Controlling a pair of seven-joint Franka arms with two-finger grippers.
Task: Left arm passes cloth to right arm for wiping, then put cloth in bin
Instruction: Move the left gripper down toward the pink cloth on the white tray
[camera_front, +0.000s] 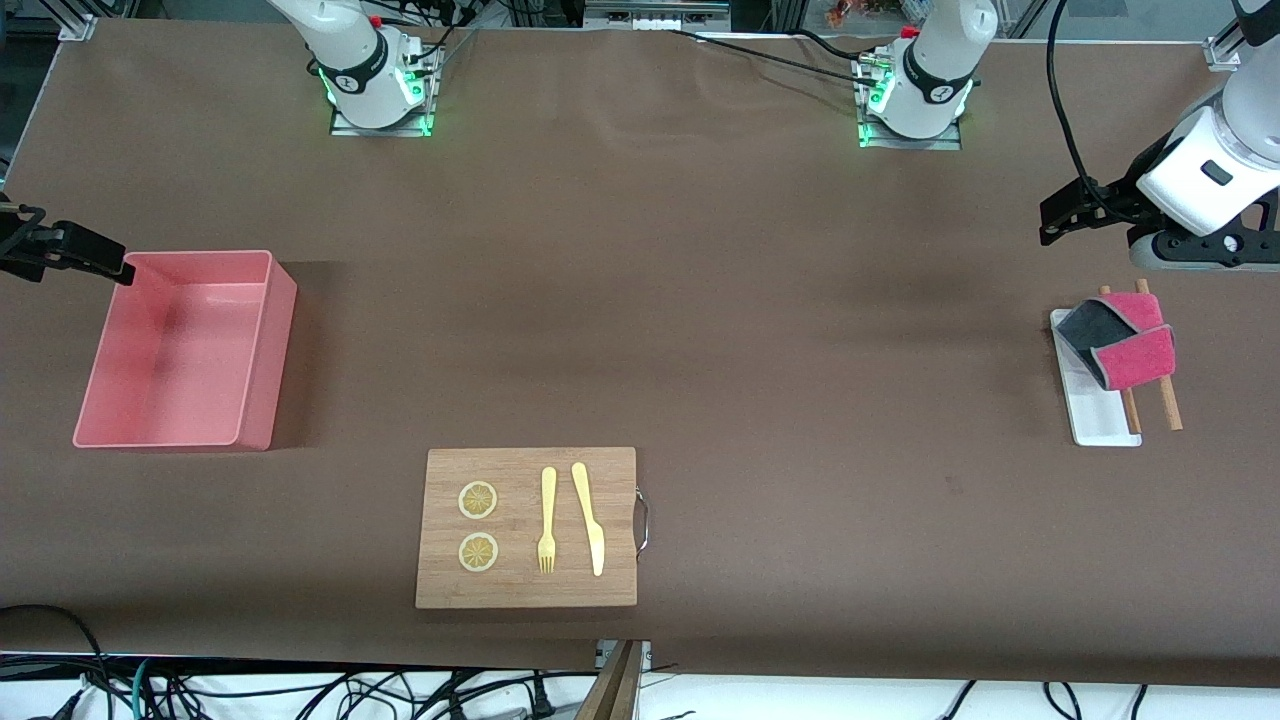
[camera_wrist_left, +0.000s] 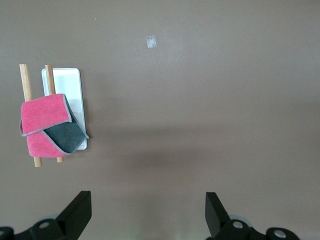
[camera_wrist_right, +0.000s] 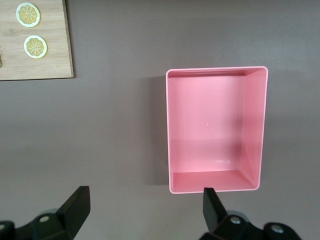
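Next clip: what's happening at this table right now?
Nothing is held yet. The cloth lies folded across a white tray and two wooden sticks at the left arm's end, with the open left gripper hovering near it. The right gripper, also open, hangs beside the empty bin. A wooden board carries lemon slices, a fork and a knife.

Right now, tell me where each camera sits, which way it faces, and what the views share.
Front view: high across the table, facing both bases; shows the left tool above the cloth and the right tool at the bin.
Left wrist view: on the left wrist, looking down at the cloth on the white tray; its open fingertips show.
Right wrist view: on the right wrist, looking down into the bin; its open fingertips show.
Shared: the wooden board appears in the front and right wrist views.
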